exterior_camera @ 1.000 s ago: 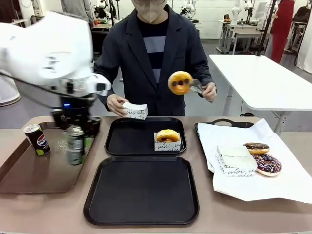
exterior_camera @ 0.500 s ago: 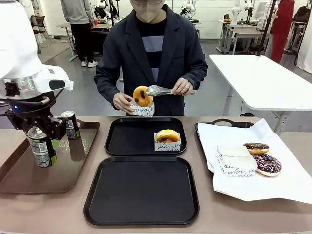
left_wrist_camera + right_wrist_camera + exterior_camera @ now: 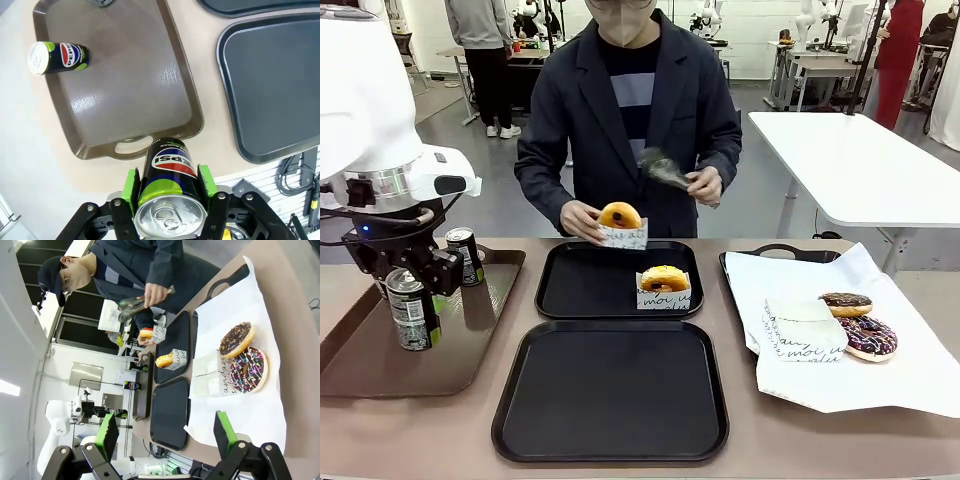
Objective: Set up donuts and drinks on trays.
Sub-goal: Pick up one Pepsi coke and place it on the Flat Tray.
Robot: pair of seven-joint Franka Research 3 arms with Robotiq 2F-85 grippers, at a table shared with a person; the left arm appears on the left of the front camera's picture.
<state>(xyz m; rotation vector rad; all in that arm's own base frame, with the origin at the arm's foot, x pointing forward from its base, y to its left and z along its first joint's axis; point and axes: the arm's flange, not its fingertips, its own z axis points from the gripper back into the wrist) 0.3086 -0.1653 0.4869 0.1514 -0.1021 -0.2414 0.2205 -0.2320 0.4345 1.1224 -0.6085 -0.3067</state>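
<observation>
My left gripper (image 3: 415,300) (image 3: 170,186) is shut on a dark Pepsi can (image 3: 412,311) (image 3: 169,172), held upright over the brown tray's near end. A second can (image 3: 465,256) (image 3: 57,55) stands on that brown tray (image 3: 380,365). On the far black tray (image 3: 580,285) sits a sleeved golden donut (image 3: 663,284). The person holds another sleeved donut (image 3: 621,224) just above that tray's far rim. The near black tray (image 3: 610,392) is bare. High over the table, my right gripper (image 3: 165,427) is open with nothing between its fingers.
A paper-lined tray (image 3: 900,370) at the right carries a chocolate donut (image 3: 846,303), a sprinkled donut (image 3: 869,337) and spare sleeves (image 3: 804,328). The person's other hand holds metal tongs (image 3: 666,169) above the far tray. A white table (image 3: 860,165) stands behind at the right.
My left arm swung left with the can, from the brown tray's right side to its left. The person dropped the tong-held donut into the sleeve and drew the tongs back.
</observation>
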